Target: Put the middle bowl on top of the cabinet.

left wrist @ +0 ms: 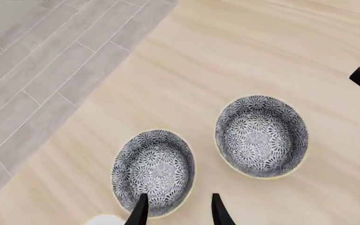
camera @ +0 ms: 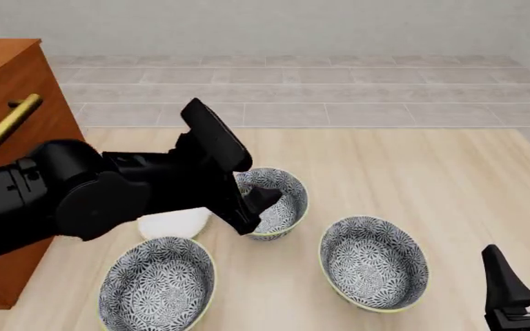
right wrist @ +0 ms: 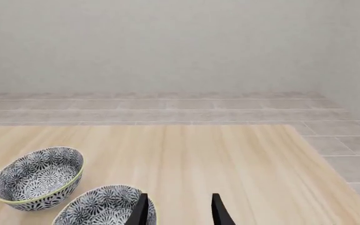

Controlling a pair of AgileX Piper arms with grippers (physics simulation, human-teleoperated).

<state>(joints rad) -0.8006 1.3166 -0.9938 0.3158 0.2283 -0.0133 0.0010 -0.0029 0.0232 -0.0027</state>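
Left wrist view: the reach is judged under way, the left end effector [left wrist: 178,211] being held open and empty at the rim of the round grey-and-white floral middle bowl [left wrist: 153,168] on the bench, so a rim pinch is called for before any lift to the tall reddish-brown wooden cabinet [camera: 7,69].

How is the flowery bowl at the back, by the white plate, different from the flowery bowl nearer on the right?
The far bowl looks the same in shape and size as the near right bowl. The far bowl sits beside the white plate, partly hidden by the left arm in the front view; the near right bowl stands apart, fully seen. Both have the grey-and-white flower pattern, a pale yellow rim, and stand upright.
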